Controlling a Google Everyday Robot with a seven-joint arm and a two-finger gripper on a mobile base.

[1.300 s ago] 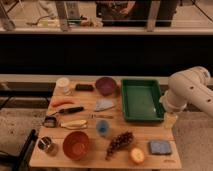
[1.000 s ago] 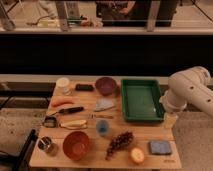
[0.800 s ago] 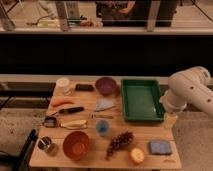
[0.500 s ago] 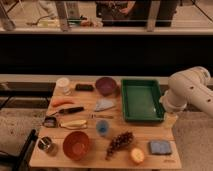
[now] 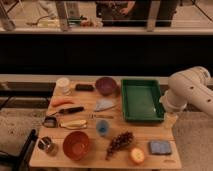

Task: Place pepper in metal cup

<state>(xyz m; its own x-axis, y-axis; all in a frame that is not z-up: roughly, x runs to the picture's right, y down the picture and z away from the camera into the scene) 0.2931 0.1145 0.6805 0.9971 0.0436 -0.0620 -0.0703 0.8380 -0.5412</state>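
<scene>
My gripper (image 5: 170, 120) hangs just right of the green tray (image 5: 140, 100); clenched or released, I cannot tell. The pepper (image 5: 62, 102) lies on the bench (image 5: 145, 131), left side, apart from the metal cup (image 5: 46, 145).

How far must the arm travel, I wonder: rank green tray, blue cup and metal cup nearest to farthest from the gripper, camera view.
The gripper hangs at the table's right edge.
1. green tray, just left of it.
2. blue cup, centre front.
3. metal cup, front-left corner.
</scene>
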